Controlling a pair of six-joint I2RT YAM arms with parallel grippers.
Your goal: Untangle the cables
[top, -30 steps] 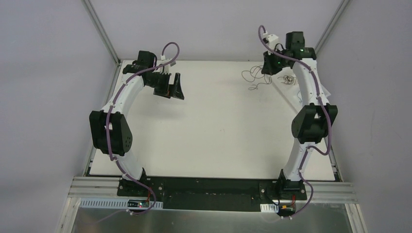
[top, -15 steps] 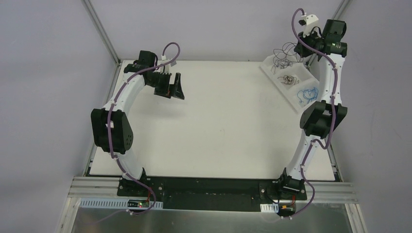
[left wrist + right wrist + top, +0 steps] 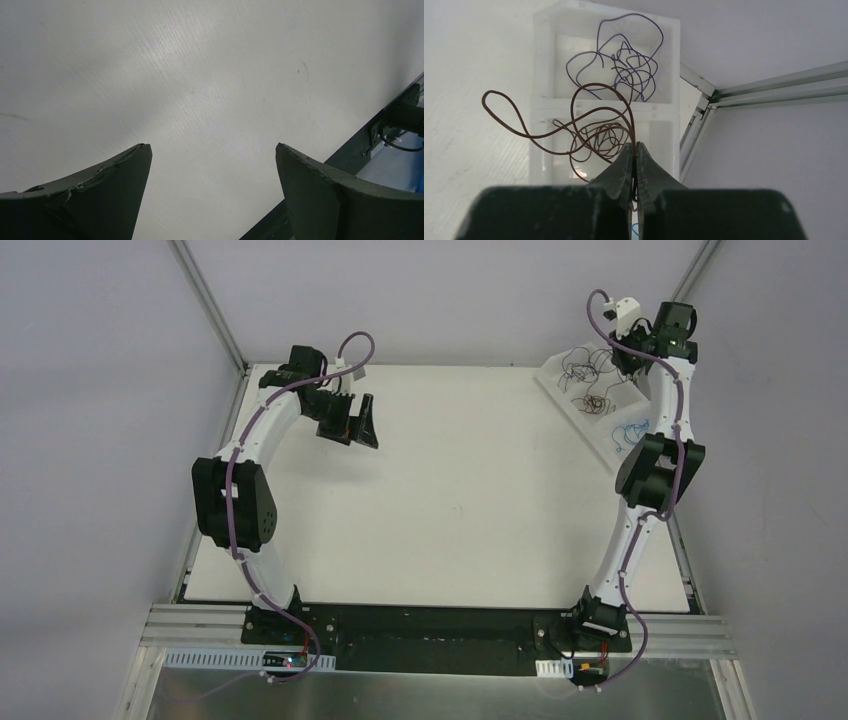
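Top view: the right gripper (image 3: 622,352) is above the far right corner, its tip mostly hidden behind its own wrist; cannot tell how the jaws stand from here. Thin dark cables (image 3: 590,400) lie in a white tray (image 3: 562,390). A blue cable (image 3: 635,427) is partly cut off by the arm. The left gripper (image 3: 357,426) hangs over the desk (image 3: 460,490), well apart from the tray.

Left wrist view: jaws spread wide, nothing between them, desk below.

Right wrist view: jaws clenched on a brown cable (image 3: 599,84), its loops standing over the tray. A violet cable (image 3: 624,65) sits over the farther compartment. Where the strands cross, they are hard to tell apart.
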